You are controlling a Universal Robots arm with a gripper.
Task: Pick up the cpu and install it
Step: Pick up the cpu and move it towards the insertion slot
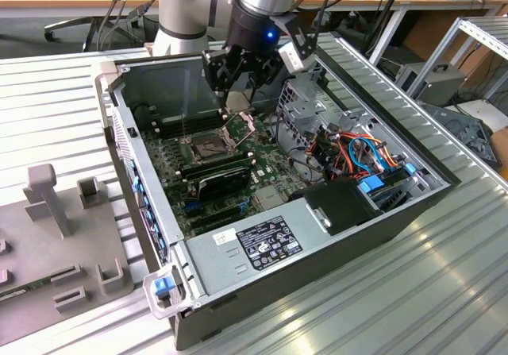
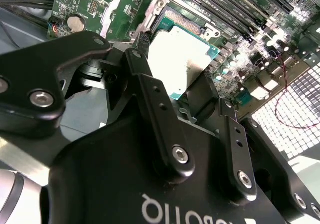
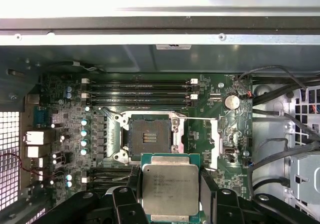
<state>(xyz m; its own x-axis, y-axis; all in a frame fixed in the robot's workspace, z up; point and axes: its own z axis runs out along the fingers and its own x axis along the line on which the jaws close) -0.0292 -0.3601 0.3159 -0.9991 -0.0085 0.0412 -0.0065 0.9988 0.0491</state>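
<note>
The gripper (image 3: 170, 194) was clamped on the cpu (image 3: 170, 186), with one finger (image 3: 207, 186) against each of two opposite edges. The cpu was held flat between the fingertips, its pale metal face turned toward the wrist. In the second wrist view the same grip showed, with the cpu (image 2: 180, 56) projecting beyond the fingers (image 2: 150, 91).

The socket (image 3: 148, 136) lay below the tool and just beyond the held cpu, uncovered, with its metal frame (image 1: 239, 125) hinged open. The cpu was apart from the socket. The memory slots (image 3: 140, 91) lay farther out from the tool, past the socket. In the exterior view the gripper (image 1: 236, 89) hung over the motherboard (image 1: 262, 172) inside the computer case (image 1: 151, 81).
</note>
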